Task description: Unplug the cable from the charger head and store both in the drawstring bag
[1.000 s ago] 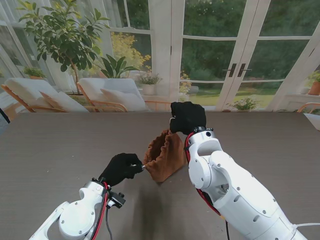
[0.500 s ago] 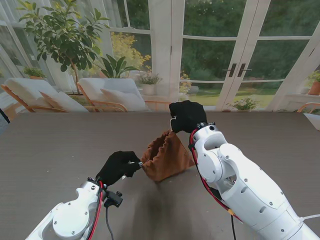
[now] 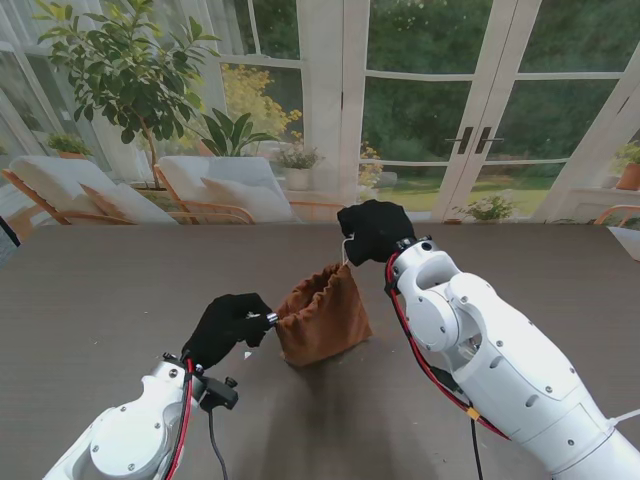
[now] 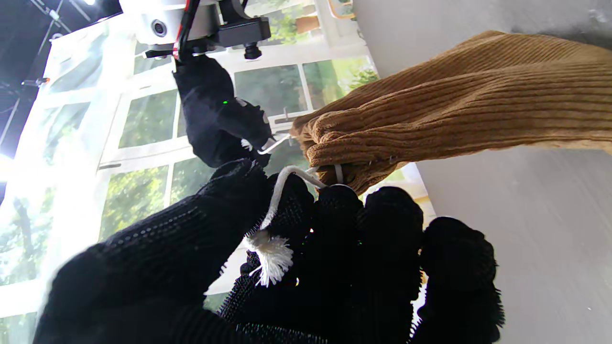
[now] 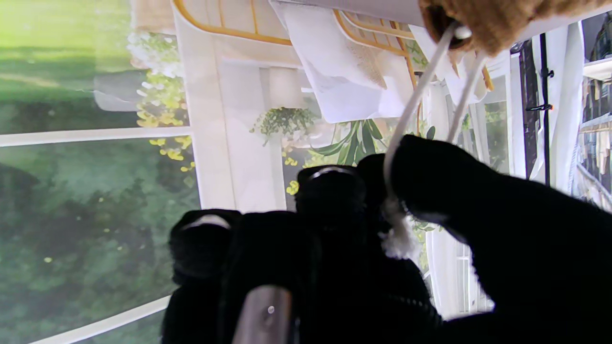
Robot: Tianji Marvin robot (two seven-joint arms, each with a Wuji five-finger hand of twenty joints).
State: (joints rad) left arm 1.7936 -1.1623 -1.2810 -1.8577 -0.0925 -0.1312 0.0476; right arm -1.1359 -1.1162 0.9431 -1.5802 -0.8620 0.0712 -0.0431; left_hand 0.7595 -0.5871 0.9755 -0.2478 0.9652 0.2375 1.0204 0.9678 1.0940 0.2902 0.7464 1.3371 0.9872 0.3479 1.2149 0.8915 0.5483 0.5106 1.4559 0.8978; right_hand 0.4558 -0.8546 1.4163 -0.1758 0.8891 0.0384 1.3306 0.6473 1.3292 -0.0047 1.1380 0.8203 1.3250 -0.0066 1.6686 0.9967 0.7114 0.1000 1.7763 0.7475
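Observation:
A brown corduroy drawstring bag [image 3: 322, 320] sits on the table between my two hands, its mouth gathered but still partly open. My left hand [image 3: 228, 327] is shut on the white drawstring [image 4: 282, 191] at the bag's left side. My right hand [image 3: 374, 231] is shut on the other white drawstring [image 5: 416, 100] at the bag's far right corner, held a little above the table. The wrist views show the cord ends [image 4: 270, 253] pinched in the black gloved fingers [image 5: 330, 191]. The charger head and cable are out of sight.
The dark table top [image 3: 110, 290] stretches wide on both sides of the bag. Beyond its far edge stand chairs [image 3: 215, 185], potted plants and glass doors.
My left hand has raised its cord and my right hand has held its cord farther away, so the bag's mouth has pulled from open to partly closed.

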